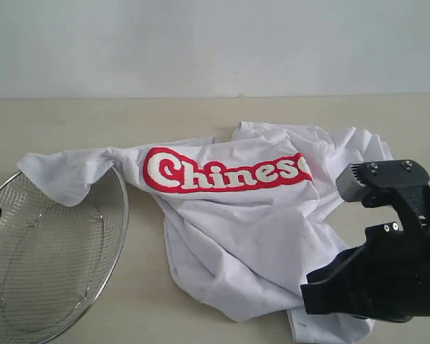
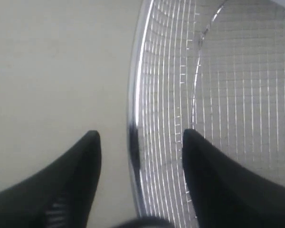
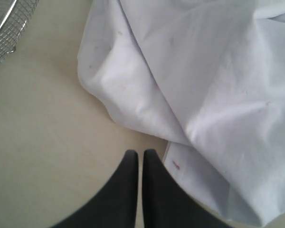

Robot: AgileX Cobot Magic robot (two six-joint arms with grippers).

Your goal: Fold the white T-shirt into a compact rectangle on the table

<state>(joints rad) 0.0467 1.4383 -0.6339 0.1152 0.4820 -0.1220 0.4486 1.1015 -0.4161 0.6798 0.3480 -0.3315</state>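
Observation:
The white T-shirt [image 1: 251, 215] lies crumpled on the table [image 1: 93, 122], with its red "Chinese" lettering [image 1: 226, 172] facing up. One sleeve [image 1: 64, 172] is draped over the rim of a wire basket. My left gripper [image 2: 140, 134] is open and holds nothing; its fingers straddle the basket rim, away from the shirt. My right gripper [image 3: 140, 152] is shut and empty, hovering over bare table just beside the shirt's edge [image 3: 190, 166]. The right arm [image 1: 387, 272] covers the shirt's near right corner.
A round wire-mesh basket [image 1: 50, 265] sits at the near left, its rim [image 2: 135, 95] running between my left fingers. Bare tabletop stretches behind the shirt and in the gap between basket and shirt [image 1: 143, 287].

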